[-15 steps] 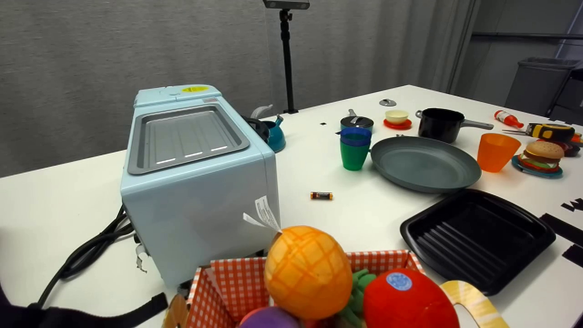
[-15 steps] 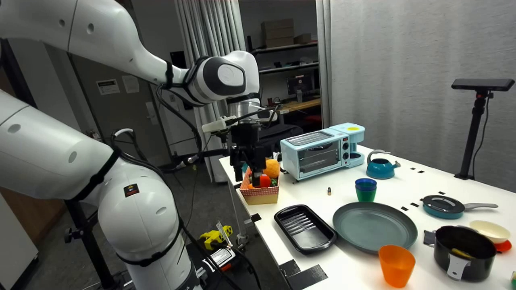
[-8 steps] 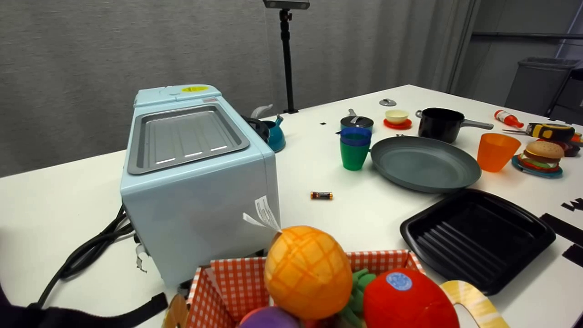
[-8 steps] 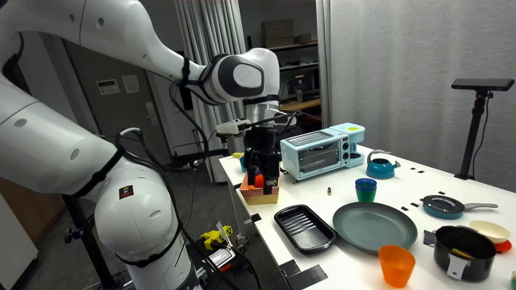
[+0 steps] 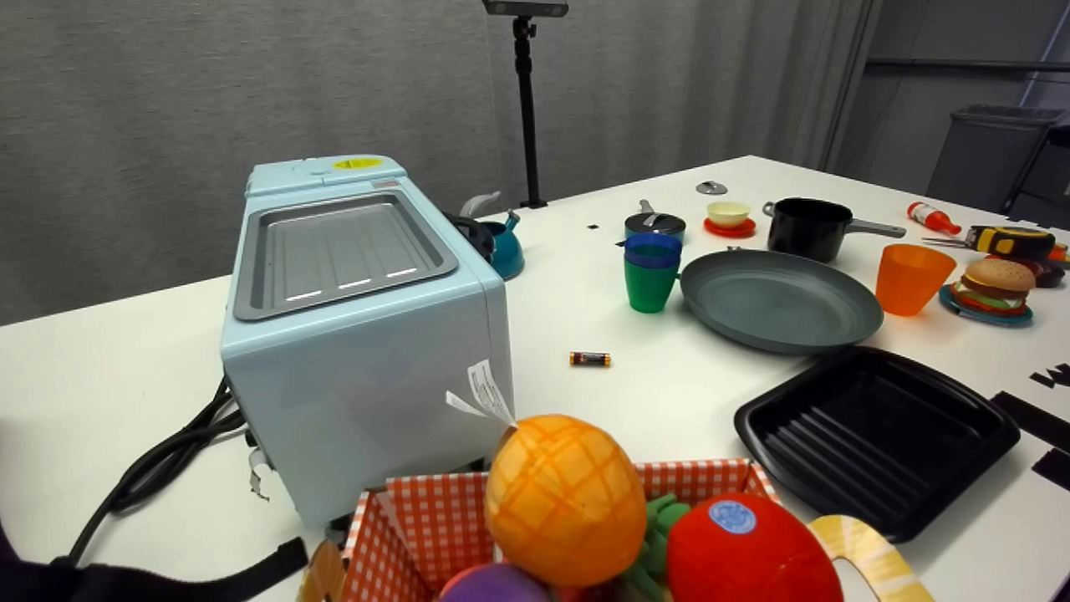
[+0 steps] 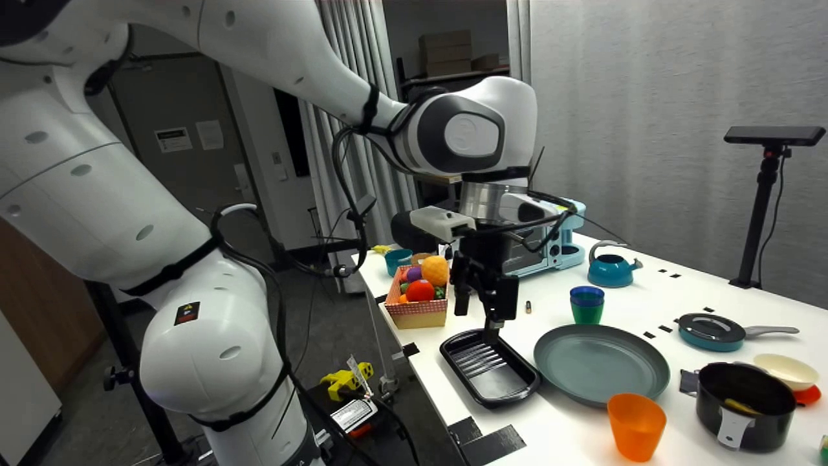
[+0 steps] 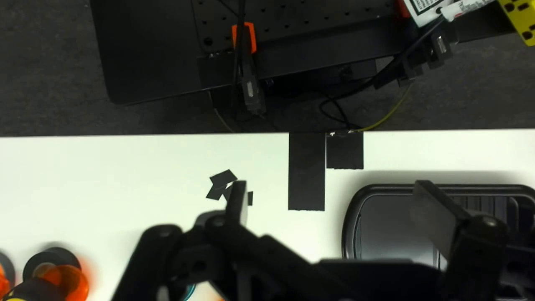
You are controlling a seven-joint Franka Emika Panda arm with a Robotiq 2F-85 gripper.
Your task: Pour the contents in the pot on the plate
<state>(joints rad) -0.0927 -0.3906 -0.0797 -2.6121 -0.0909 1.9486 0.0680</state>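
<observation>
In an exterior view, left to right: checkered basket (image 6: 417, 318) seen; gripper (image 6: 477, 320) positioned near black grill pan (image 6: 501, 382), jaws spread, released; dark grey plate (image 6: 601, 366) set beside pan; orange cup (image 6: 637, 428) placed just beside plate; yellow contents (image 6: 741, 406) held in black pot (image 6: 773, 424).

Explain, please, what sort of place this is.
Probably a robotics lab: a white jointed robot arm, a black bar-shaped camera on a black pole, and black tape pieces on a white table.

Lab, prob.: robot arm (image 6: 129, 207) by tbl (image 6: 637, 304), cam (image 6: 774, 135) on pole (image 6: 758, 220) (grey curtain (image 6: 647, 84) behind).
</observation>
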